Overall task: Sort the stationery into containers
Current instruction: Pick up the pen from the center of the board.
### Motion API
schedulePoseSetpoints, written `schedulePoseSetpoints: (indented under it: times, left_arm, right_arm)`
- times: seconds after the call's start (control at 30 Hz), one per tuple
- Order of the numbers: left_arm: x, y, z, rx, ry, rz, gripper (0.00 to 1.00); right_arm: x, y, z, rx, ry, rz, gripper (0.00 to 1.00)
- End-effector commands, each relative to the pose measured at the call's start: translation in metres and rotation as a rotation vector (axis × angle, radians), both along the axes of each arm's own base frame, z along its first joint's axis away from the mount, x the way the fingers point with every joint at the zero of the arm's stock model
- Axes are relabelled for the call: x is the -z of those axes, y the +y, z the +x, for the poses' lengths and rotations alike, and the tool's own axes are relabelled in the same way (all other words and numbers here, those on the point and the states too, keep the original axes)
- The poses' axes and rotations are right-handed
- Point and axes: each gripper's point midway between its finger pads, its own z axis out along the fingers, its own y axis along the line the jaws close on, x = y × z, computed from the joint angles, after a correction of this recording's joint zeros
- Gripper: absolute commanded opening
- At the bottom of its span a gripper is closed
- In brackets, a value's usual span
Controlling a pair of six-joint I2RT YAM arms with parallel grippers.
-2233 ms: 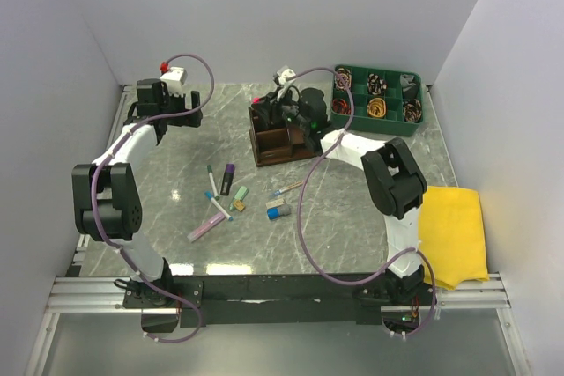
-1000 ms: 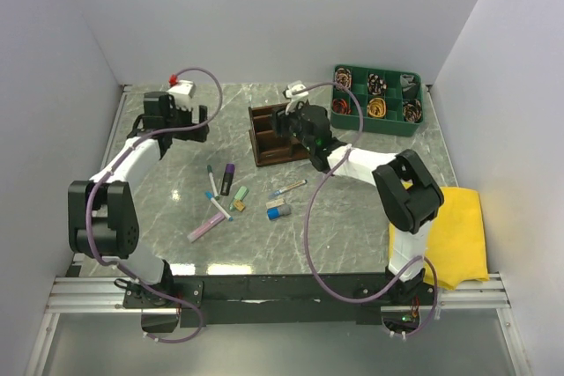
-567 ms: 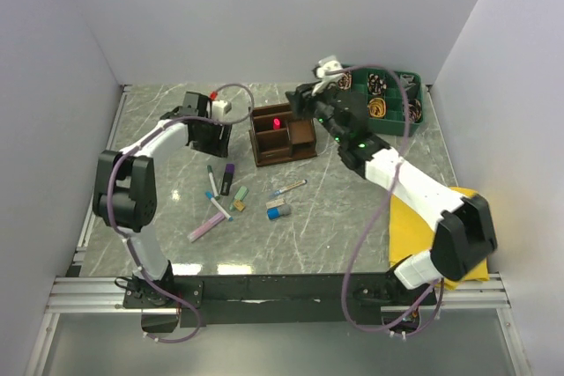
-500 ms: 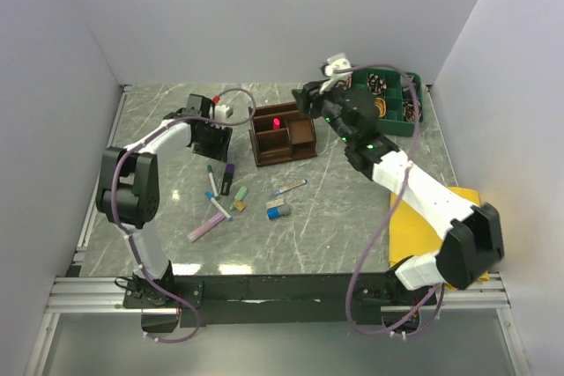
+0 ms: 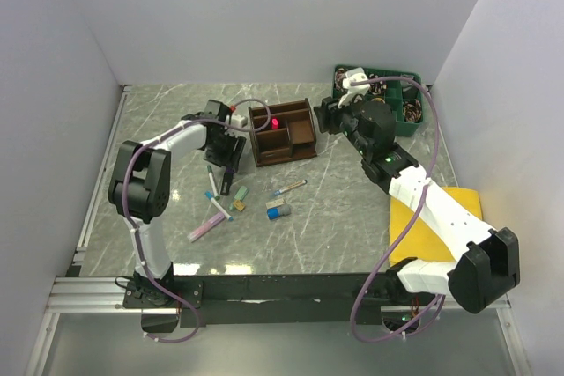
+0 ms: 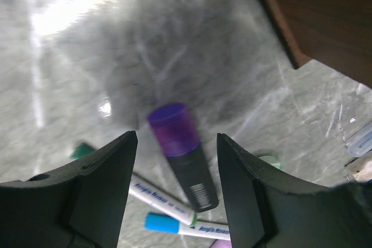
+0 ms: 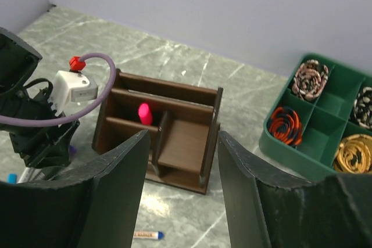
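Left claw (image 5: pixel 224 152): released and empty, jaws spread above a purple highlighter (image 6: pixel 183 164). The highlighter has a purple cap and a black barrel and lies flat on the bench (image 5: pixel 344 217), near the organiser's left corner. Beside it lie a blue-capped white pen (image 6: pixel 174 226), a pink marker (image 5: pixel 204 228) and a blue-grey piece (image 5: pixel 280 211).

Dark brown wooden organiser (image 7: pixel 180 149): upright, with a pink highlighter (image 7: pixel 145 114) standing in a narrow slot.

Right claw (image 7: pixel 183 137): released, empty, positioned between the organiser and the green tray (image 5: pixel 414 121).

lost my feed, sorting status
Left gripper open over purple highlighter. Right gripper open, empty, beside organiser. Pink marker in organiser. Nothing blocking.
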Motion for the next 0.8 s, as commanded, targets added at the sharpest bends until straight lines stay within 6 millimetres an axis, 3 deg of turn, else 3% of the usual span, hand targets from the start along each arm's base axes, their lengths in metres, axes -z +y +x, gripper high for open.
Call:
schedulePoseSetpoints:
  times: [0.0,0.17,0.27,0.37,0.53,0.63,0.77]
  left_arm:
    - [0.000,-0.004,0.001,-0.002,0.005,0.018,0.62]
    - [0.010,0.004,-0.001,-0.030,0.020,0.063,0.59]
    - [0.016,0.005,-0.001,-0.035,0.028,0.073,0.49]
    - [0.022,0.005,-0.002,-0.033,0.040,0.074,0.37]
    - [0.019,-0.008,-0.002,0.009,0.057,0.005,0.07]
    - [-0.016,-0.023,0.009,0.061,0.021,-0.121,0.01]
    - [-0.089,-0.046,0.027,0.195,-0.121,-0.301,0.01]
  right_arm:
    - [-0.016,-0.013,-0.005,0.023,-0.041,0.018,0.58]
    - [-0.017,-0.017,-0.007,0.028,-0.040,0.019,0.58]
    - [-0.016,-0.018,-0.007,0.028,-0.040,0.016,0.58]
    - [-0.014,-0.020,-0.005,0.035,-0.035,0.010,0.58]
    - [-0.013,-0.019,-0.003,0.037,-0.037,-0.018,0.58]
    - [-0.013,-0.024,0.000,0.052,-0.049,-0.046,0.57]
    - [-0.011,-0.032,0.004,0.081,-0.043,-0.064,0.57]
